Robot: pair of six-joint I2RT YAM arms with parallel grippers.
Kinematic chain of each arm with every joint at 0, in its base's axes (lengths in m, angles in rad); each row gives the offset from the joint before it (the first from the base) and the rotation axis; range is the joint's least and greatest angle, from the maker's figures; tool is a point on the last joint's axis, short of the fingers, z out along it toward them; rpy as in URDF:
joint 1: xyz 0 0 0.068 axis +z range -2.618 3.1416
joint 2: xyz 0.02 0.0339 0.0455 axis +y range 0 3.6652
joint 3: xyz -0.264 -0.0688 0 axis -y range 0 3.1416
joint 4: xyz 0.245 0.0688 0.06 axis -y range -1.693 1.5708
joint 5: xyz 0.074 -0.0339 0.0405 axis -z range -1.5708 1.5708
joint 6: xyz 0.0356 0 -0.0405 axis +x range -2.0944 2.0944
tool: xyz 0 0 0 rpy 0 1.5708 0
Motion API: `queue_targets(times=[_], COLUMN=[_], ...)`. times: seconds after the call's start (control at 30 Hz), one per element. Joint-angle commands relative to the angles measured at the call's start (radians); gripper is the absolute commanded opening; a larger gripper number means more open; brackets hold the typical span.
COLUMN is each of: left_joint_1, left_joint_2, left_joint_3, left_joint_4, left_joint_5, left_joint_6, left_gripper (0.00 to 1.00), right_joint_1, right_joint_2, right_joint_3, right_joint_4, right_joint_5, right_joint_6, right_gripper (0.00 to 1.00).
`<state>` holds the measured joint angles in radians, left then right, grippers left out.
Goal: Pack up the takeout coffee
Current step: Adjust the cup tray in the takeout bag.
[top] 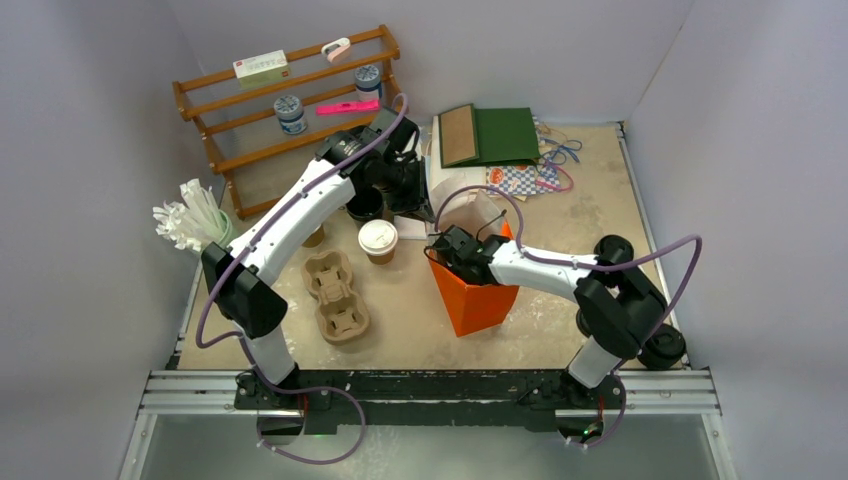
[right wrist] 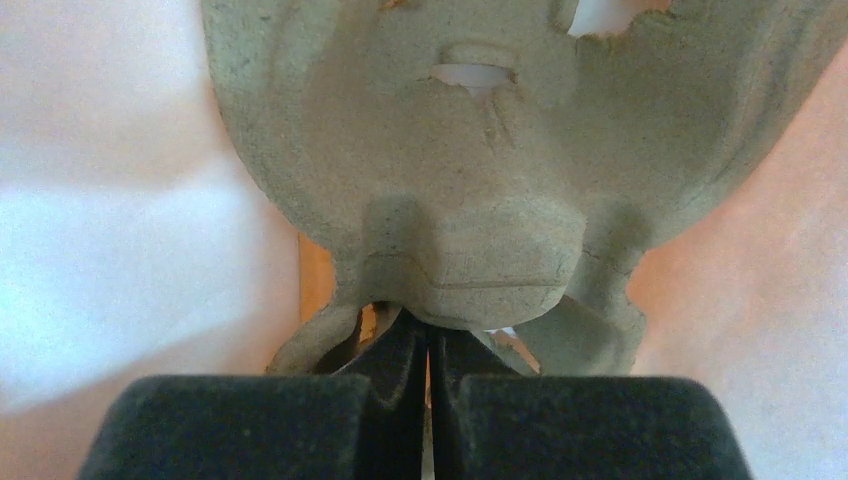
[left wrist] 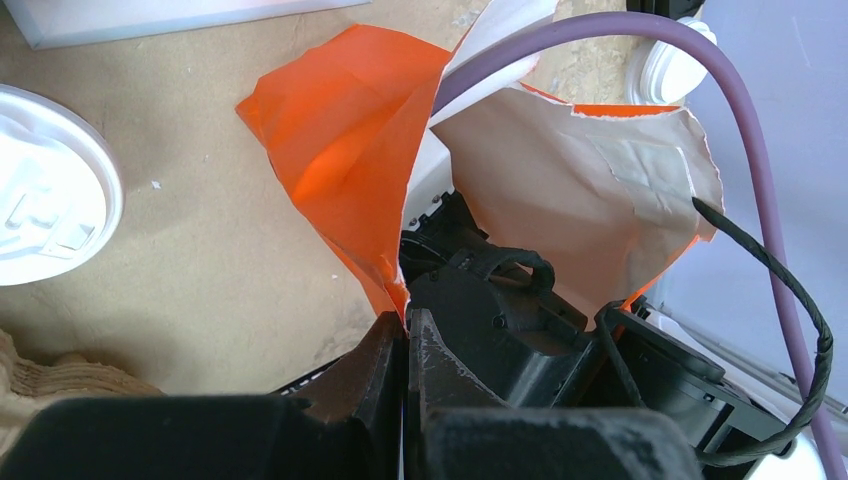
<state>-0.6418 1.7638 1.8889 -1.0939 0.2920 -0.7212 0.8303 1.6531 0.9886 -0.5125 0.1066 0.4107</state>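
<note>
While the left fingers (left wrist: pixel 385 360) are clamped on the ragged rim of an orange paper bag (left wrist: pixel 340 130) and the right fingers (right wrist: pixel 395 360), down inside it, are closed on the edge of a moulded pulp carrier (right wrist: pixel 460 180), a lidded takeout coffee (top: pixel 378 240) stands upright on the table (top: pixel 590 200) near the bag's left side. Light and thin-walled, the cup would likely crush under a hard squeeze, and its white lid (left wrist: pixel 45 200) could pop. A gentle hold around the kraft wall below the rim looks safest. No writing is legible: the lid's embossing and the label on a box (top: pixel 260 67) at the back are too small to read.
</note>
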Motion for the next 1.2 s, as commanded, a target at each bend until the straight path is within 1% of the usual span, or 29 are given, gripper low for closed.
queue_targets(times=[0.0, 0.3, 0.73, 0.97, 1.17], left_joint_1=[-0.005, -0.006, -0.006, -0.005, -0.006], left_joint_2=[-0.002, -0.011, -0.018, -0.014, -0.012], left_joint_3=[0.039, 0.03, 0.006, 0.004, 0.005], left_joint_4=[0.01, 0.007, 0.016, 0.024, 0.024], left_joint_5=[0.033, 0.033, 0.018, 0.019, 0.016], left_joint_6=[0.002, 0.003, 0.005, 0.005, 0.003], left_gripper=[0.0, 0.0, 0.0, 0.0, 0.0], right_joint_1=[-0.003, -0.002, -0.002, -0.002, -0.002], right_joint_2=[0.064, 0.063, -0.162, -0.204, -0.265], right_joint_3=[-0.063, -0.051, 0.089, 0.131, 0.157], right_joint_4=[-0.037, -0.055, -0.133, -0.156, -0.143], right_joint_5=[0.034, 0.053, 0.102, 0.087, 0.087], right_joint_6=[0.035, 0.045, 0.026, 0.0, -0.013], right_gripper=[0.0, 0.0, 0.0, 0.0, 0.0])
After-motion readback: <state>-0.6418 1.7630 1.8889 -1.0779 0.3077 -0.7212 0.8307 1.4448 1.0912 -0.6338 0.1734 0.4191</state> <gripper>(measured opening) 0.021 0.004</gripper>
